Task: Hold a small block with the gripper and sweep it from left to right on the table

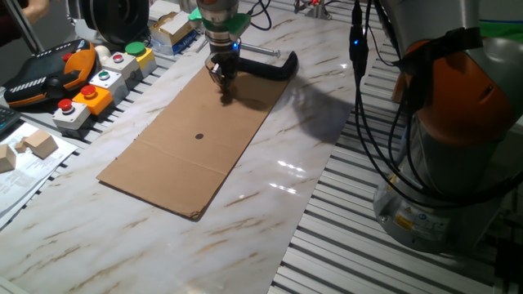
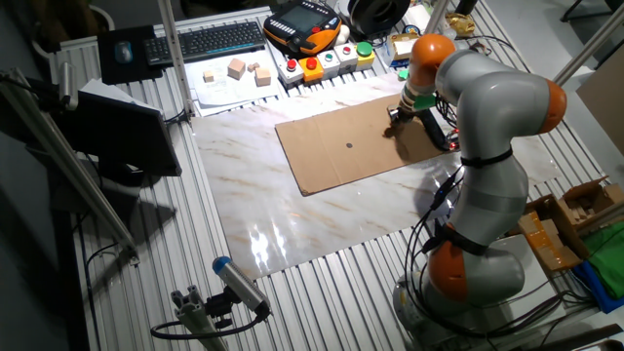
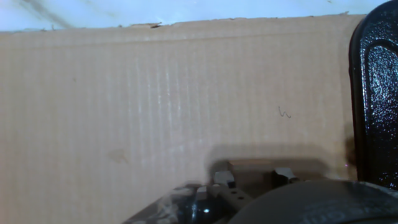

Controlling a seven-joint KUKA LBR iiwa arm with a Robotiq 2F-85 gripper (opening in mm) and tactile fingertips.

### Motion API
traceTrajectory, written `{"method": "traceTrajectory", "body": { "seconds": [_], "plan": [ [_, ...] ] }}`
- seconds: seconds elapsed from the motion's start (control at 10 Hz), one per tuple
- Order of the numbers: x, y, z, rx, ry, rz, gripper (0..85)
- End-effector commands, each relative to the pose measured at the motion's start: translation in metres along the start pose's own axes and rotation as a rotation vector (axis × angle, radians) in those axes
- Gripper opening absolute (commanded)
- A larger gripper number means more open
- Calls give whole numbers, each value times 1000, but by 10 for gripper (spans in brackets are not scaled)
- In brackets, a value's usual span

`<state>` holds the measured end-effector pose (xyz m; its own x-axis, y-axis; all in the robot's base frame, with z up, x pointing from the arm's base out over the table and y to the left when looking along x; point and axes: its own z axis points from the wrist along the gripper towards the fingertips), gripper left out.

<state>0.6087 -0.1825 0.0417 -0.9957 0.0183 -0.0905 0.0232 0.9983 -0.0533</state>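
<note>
My gripper (image 1: 222, 82) is down on the far end of the brown cardboard sheet (image 1: 176, 155) that lies on the marble table (image 1: 270, 220). In the other fixed view the gripper (image 2: 395, 125) sits at the sheet's right part. The hand view shows a small brown block (image 3: 250, 168) held between the two fingertips (image 3: 221, 178), pressed against the cardboard (image 3: 155, 93). The block is too small to make out in either fixed view. The gripper is shut on it.
A black C-clamp (image 1: 274, 65) lies just right of the gripper and fills the right edge of the hand view (image 3: 376, 106). Button boxes (image 1: 90, 98) and a teach pendant (image 1: 49, 69) line the far left. Pale wooden blocks (image 1: 37, 144) rest on paper. A black dot (image 1: 198, 136) marks the cardboard.
</note>
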Motion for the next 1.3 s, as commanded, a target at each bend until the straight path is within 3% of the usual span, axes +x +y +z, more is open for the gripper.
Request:
{"method": "traceTrajectory", "body": {
  "seconds": [0.0, 0.2, 0.4, 0.8, 1.2],
  "plan": [
    [0, 0, 0, 6, -3, 6, 7],
    [0, 0, 0, 10, 23, 17, 7],
    [0, 0, 0, -18, 34, 14, 7],
    [0, 2, -3, -22, 13, -14, 7],
    [0, 3, -1, -22, 16, -17, 7]
  ]
}}
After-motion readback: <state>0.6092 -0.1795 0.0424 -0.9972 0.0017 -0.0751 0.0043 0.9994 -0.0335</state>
